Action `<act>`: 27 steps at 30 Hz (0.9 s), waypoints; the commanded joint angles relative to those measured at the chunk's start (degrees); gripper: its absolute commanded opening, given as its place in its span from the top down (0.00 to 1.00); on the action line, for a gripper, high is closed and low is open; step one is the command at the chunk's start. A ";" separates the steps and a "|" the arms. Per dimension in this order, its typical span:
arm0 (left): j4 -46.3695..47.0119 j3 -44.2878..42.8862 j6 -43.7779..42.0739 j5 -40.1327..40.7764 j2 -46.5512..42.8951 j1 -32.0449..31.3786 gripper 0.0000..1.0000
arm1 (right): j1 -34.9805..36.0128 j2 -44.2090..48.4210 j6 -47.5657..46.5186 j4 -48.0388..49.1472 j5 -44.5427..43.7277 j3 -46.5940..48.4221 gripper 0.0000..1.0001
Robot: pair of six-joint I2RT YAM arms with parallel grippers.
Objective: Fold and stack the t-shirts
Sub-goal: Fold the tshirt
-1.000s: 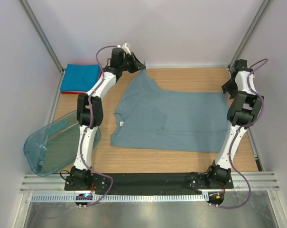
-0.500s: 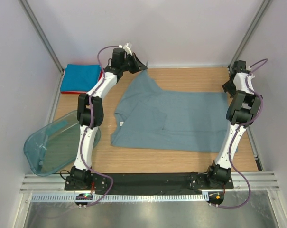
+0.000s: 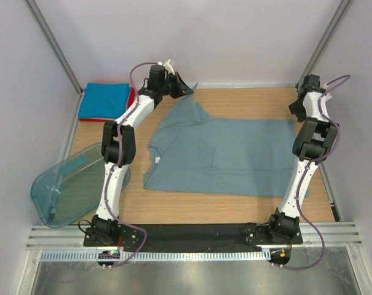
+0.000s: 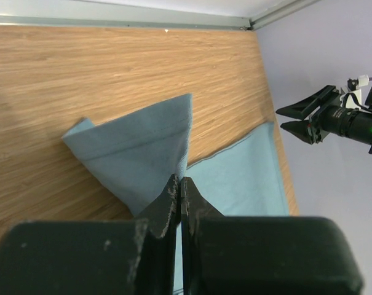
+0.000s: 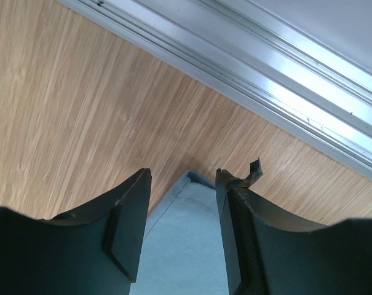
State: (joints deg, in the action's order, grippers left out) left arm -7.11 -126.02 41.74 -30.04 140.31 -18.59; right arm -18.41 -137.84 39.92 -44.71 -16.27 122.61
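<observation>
The grey-blue t-shirt (image 3: 229, 157) lies spread on the wooden table, with its white neck label (image 3: 157, 160) at the left. My left gripper (image 3: 190, 90) is shut on the shirt's far left corner and holds it raised. In the left wrist view the jaws (image 4: 180, 180) pinch the cloth (image 4: 139, 144), which fans out beyond them. My right gripper (image 3: 298, 108) is open over the shirt's far right corner. In the right wrist view that corner (image 5: 184, 246) lies between the spread fingers (image 5: 182, 178). A bright blue folded shirt (image 3: 104, 99) lies on a red one (image 3: 131, 97) at the far left.
A translucent teal tub (image 3: 69, 187) lies tipped at the near left, partly over the table edge. Metal rails (image 5: 259, 67) run along the far edge, and grey walls close the back and sides. My right gripper also shows in the left wrist view (image 4: 305, 120).
My left gripper has moved slightly right and toward the front, pulling the pinched corner with it. My right gripper has shifted a little toward the back wall.
</observation>
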 commanded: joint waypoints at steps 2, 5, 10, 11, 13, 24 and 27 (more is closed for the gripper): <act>1.67 0.16 -0.60 -0.37 -3.11 -0.22 1.00 | 0.40 -1.46 2.00 -1.34 -0.08 2.37 0.48; 1.66 -0.02 -0.78 -0.28 -3.11 -0.22 1.00 | 0.40 -1.99 2.26 -1.26 0.62 2.37 0.48; 1.40 0.33 -1.13 -0.19 -3.55 -0.22 1.00 | 0.84 -3.05 2.18 -0.20 1.24 2.90 0.52; 1.14 0.42 -1.39 -0.11 -3.64 -0.22 1.00 | 0.84 -2.96 2.26 -0.20 1.33 2.90 0.53; 0.79 0.51 -1.83 0.33 -3.99 -0.22 1.00 | 0.92 -2.87 2.18 -0.12 0.89 2.81 0.62; -10.35 3.84 -9.47 11.48 -11.88 0.57 1.00 | 0.05 3.69 -5.80 2.69 -2.09 -0.95 0.99; -11.25 6.55 -10.27 13.33 -14.61 0.75 1.00 | 0.13 6.51 -7.39 4.62 -1.92 -3.93 0.99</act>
State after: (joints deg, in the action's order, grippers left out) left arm -15.92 -121.89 34.85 -20.82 133.25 -18.39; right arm -18.00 -139.41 36.03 -43.83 -16.49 121.23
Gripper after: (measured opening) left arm 0.006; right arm 0.044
